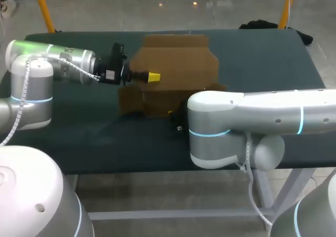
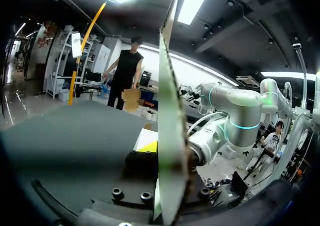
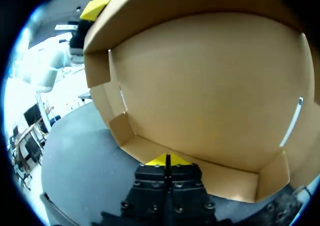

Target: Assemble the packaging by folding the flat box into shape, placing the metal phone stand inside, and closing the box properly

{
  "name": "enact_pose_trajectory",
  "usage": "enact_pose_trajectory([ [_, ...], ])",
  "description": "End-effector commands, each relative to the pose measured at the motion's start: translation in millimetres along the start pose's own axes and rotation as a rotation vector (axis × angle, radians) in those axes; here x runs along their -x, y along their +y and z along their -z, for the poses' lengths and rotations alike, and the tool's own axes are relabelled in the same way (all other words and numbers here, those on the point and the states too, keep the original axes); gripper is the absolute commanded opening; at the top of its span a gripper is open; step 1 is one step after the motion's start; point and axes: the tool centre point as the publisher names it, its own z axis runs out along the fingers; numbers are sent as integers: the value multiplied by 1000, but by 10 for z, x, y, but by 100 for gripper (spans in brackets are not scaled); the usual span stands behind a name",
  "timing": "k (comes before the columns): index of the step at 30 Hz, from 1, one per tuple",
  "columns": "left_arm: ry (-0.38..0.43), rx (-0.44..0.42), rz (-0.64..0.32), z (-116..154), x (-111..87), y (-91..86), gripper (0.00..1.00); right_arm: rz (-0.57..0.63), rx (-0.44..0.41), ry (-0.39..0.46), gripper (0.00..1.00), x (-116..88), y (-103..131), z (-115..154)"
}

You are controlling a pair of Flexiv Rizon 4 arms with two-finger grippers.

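right claw point(image 3: 167, 160): it is the closest thing to its own camera. Its two yellow tips are pressed together, with only a thin dark line between them. It is closed on nothing. The tips touch the outside of the box's low wall.
low wall point(image 3: 225, 175): a short strip of brown card that runs across just ahead of the right claw. A small corner flap point(image 3: 121, 127) stands at one end of it, and there is one more at the other end.
box point(image 3: 210, 80): it is brown card, open and half folded. It sits in the middle of the table. Its wide inside rises beyond the low wall. A side flap point(image 1: 131, 98) sticks out low on the left arm's side.
left claw point(image 2: 166, 155): it pinches a tall side wall point(image 2: 170, 110) of the box. The wall stands thin and edge-on between the fingers. One yellow fingertip point(image 2: 148, 147) lies flat against it. The other finger is on the far side, mostly hidden.
left arm point(image 1: 58, 63): it comes in low over the table from the left and ends at the box's left side.
right arm point(image 1: 262, 108): it comes in from the right, in front of the box. From above, its thick bent joint covers its claw.
table point(image 1: 273, 58): it is dark green, and the box sits near its middle.
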Motion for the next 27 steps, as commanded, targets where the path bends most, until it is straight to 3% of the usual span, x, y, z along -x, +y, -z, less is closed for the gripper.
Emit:
enact_pose_trajectory([
  [1, -3, -11, -14, -19, 5, 52, 0, 0, 5, -9, 0, -32, -53, -61],
  [27, -29, -3, -19, 39, 97, -38, 0, 0, 5, -9, 0, -32, -53, -61],
])
